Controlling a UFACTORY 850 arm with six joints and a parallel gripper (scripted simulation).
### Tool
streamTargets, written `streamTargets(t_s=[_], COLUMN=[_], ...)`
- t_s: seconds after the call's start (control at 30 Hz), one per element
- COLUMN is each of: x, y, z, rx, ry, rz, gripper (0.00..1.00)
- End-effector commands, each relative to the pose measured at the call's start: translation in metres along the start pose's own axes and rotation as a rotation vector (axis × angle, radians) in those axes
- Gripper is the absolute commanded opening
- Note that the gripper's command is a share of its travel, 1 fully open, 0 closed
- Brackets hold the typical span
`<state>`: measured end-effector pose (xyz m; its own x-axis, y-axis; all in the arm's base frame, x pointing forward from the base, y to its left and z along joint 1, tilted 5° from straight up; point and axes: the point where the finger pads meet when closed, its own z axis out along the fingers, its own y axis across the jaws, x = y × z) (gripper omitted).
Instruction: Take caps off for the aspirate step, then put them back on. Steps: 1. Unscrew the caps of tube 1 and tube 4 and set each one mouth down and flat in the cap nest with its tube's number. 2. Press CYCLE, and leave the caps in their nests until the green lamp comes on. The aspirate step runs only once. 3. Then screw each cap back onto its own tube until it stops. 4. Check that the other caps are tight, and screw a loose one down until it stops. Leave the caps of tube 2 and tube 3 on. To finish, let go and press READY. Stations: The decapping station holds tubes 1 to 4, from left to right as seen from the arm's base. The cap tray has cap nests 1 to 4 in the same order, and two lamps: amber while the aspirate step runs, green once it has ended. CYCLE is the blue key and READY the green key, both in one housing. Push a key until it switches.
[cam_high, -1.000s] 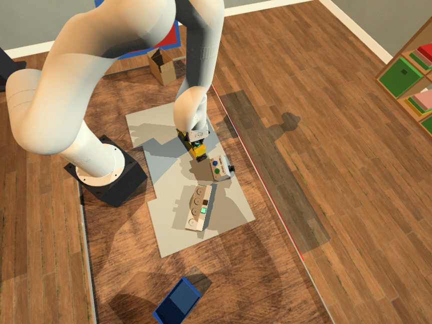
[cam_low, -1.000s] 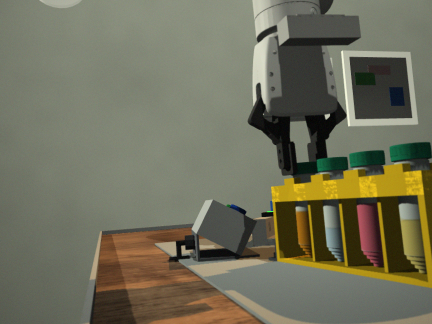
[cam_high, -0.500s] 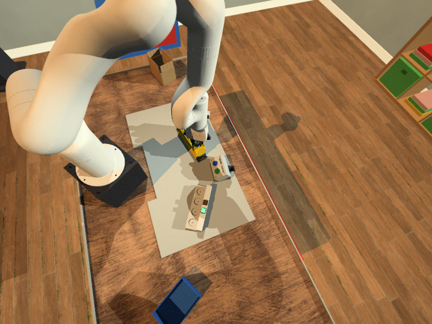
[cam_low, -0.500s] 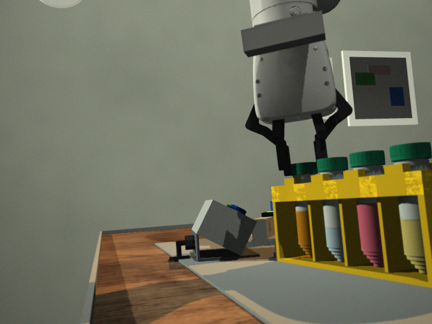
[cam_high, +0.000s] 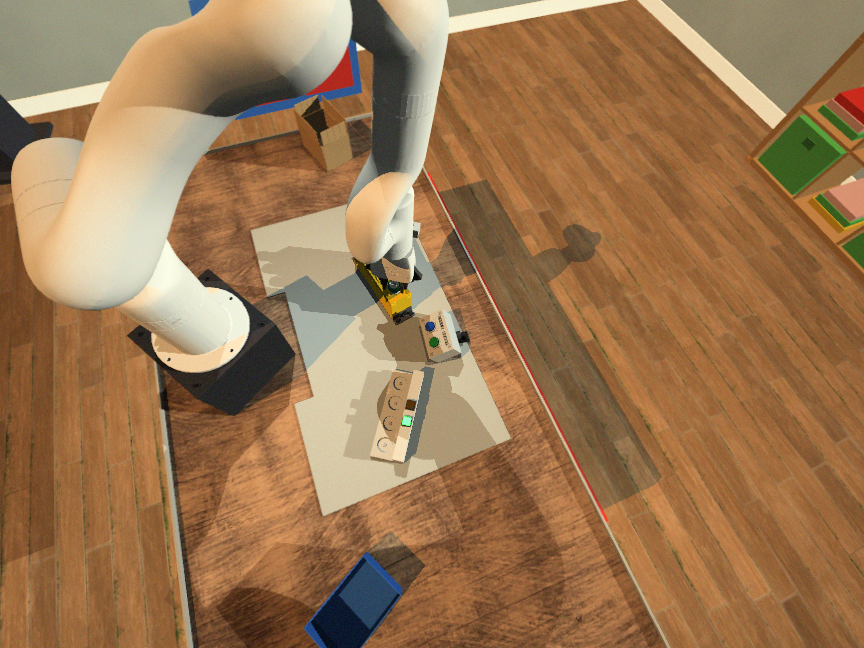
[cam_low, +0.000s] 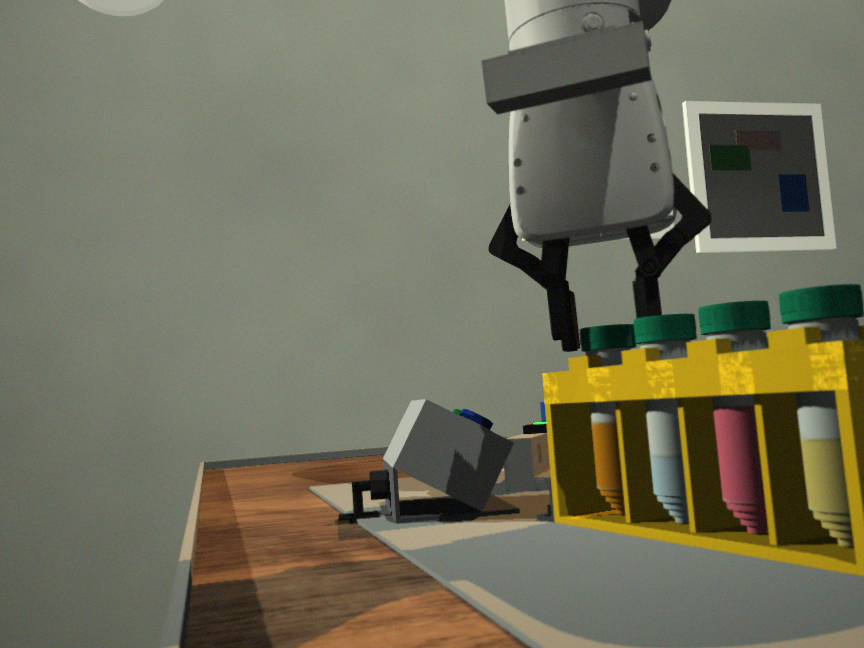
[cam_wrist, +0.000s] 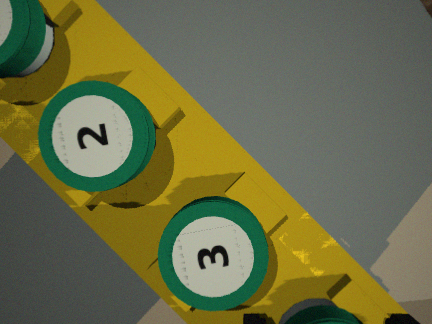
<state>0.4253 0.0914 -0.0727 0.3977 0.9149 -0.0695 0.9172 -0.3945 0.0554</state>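
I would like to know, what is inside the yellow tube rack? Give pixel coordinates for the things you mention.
The yellow tube rack (cam_low: 708, 382) (cam_wrist: 220, 155) holds four tubes, with orange, pale blue, pink and yellowish contents in the exterior view. The front bar hides part of each tube.

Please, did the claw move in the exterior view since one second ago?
Yes. The claw has turned: its grey block swung left, away from the wall picture.
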Motion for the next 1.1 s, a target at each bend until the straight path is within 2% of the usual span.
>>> streamTargets(t_s=[0.0, 0.07, 0.13, 0.2, 0.43, 0.63, 0.7, 0.77, 1.03, 1.07], x=[0.0003, 0.0003, 0.0003, 0.0003, 0.0003, 0.0002, 0.0002, 0.0002, 0.0001, 0.0001], y=[0.0005, 0.0005, 0.0005, 0.0005, 0.0005, 0.0004, 0.0004, 0.0004, 0.0004, 0.0004], z=[-0.0008, -0.0008, -0.0008, -0.0008, -0.0008, -0.0007, -0.0007, -0.0007, -0.0007, -0.0007], rx=[-0.024, -0.027, -0.027, -0.029, -0.033, -0.038, -0.038, -0.04, -0.04, -0.04], ry=[0.032, 0.03, 0.03, 0.028, 0.024, 0.019, 0.019, 0.016, 0.016, 0.016], rz=[-0.082, -0.248, -0.248, -0.41, -0.665, -0.993, -0.993, -1.165, -1.172, -1.172], gripper=[0.46, 0.46, 0.46, 0.46, 0.46, 0.46, 0.46, 0.46, 0.46, 0.0])
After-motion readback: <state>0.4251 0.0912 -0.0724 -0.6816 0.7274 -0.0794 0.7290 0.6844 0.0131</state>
